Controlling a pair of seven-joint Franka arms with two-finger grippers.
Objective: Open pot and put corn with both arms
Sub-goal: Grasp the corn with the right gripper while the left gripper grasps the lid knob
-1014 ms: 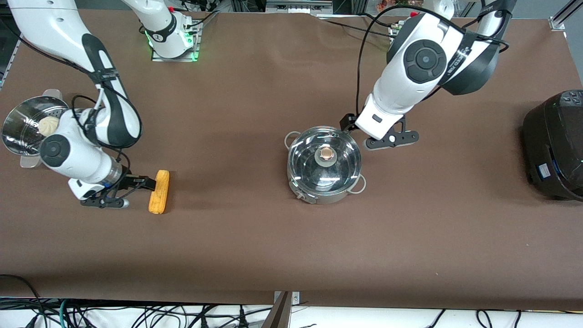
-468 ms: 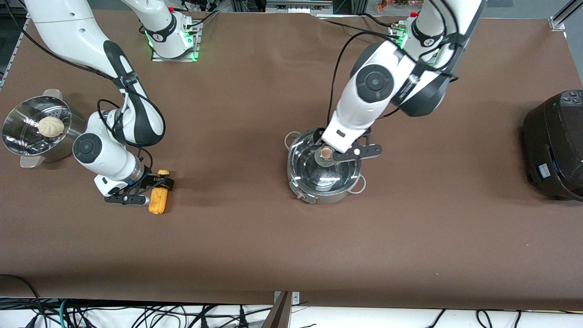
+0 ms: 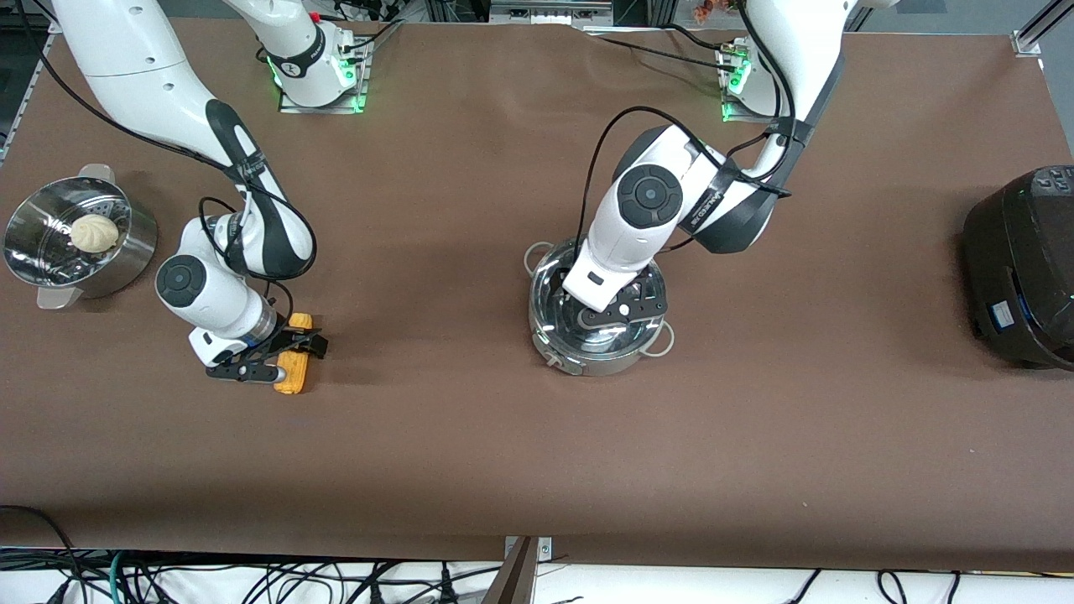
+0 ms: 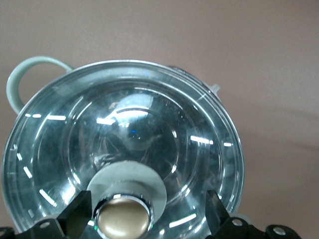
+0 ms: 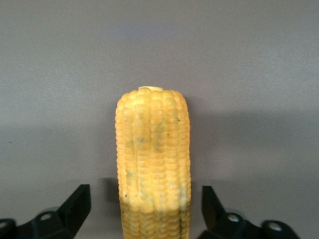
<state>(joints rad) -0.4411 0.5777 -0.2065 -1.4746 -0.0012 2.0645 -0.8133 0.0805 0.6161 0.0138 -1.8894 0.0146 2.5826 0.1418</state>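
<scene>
The steel pot stands mid-table with its glass lid on. My left gripper is low over the lid and hides the knob in the front view. In the left wrist view it is open, one finger on each side of the tan knob, with gaps on both sides. The yellow corn lies on the table toward the right arm's end. My right gripper is down over it. In the right wrist view it is open and straddles the corn without touching.
A perforated steel steamer bowl with a white bun stands at the right arm's end of the table. A big black cooker stands at the left arm's end. The brown table runs bare nearer the front camera.
My left gripper has moved from beside the pot to low over the lid, round the knob. My right gripper has moved from beside the corn to straddle it.
</scene>
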